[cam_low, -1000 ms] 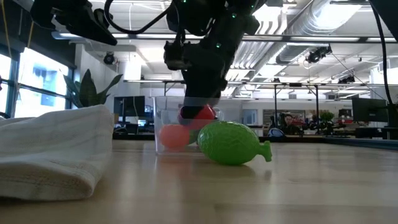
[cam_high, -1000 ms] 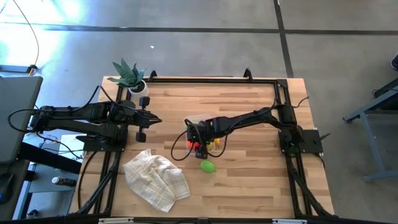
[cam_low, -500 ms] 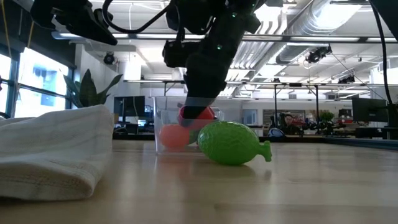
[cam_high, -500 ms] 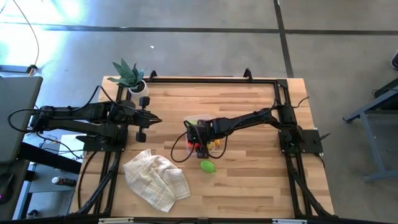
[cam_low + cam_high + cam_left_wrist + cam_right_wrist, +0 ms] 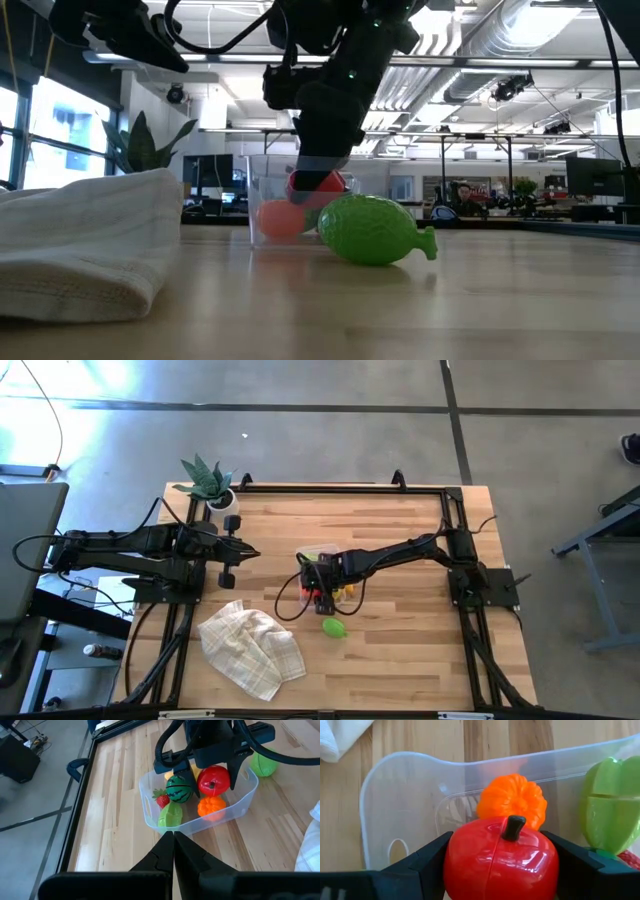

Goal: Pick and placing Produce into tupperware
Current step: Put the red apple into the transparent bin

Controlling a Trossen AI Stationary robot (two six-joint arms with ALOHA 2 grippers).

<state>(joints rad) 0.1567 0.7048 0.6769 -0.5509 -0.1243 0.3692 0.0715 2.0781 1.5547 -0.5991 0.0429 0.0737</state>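
Observation:
The clear tupperware (image 5: 150,817) sits mid-table (image 5: 326,575) and holds an orange fruit (image 5: 511,800), a light green piece (image 5: 612,815), a striped dark green one (image 5: 179,789), a small strawberry (image 5: 161,800) and something yellow. My right gripper (image 5: 318,592) reaches down into the tub, shut on a red stemmed fruit (image 5: 500,857). A green fruit (image 5: 334,627) lies on the table just near of the tub. My left gripper (image 5: 250,551) waits shut at the table's left side, above the surface. My right gripper pinches the red fruit (image 5: 214,780) by its two opposite sides, one finger (image 5: 427,862) on each flank. The fingers come from above, pointing down. The fruit sits stem-side out, inside the tub walls (image 5: 318,183) above the orange fruit; whether it rests on anything, I cannot tell.
A checked white cloth (image 5: 250,645) lies crumpled at the near left. A potted spiky plant (image 5: 210,485) stands at the far left corner. A black frame (image 5: 340,488) runs round the table's far and side edges. Bare wood shows right of the tub.

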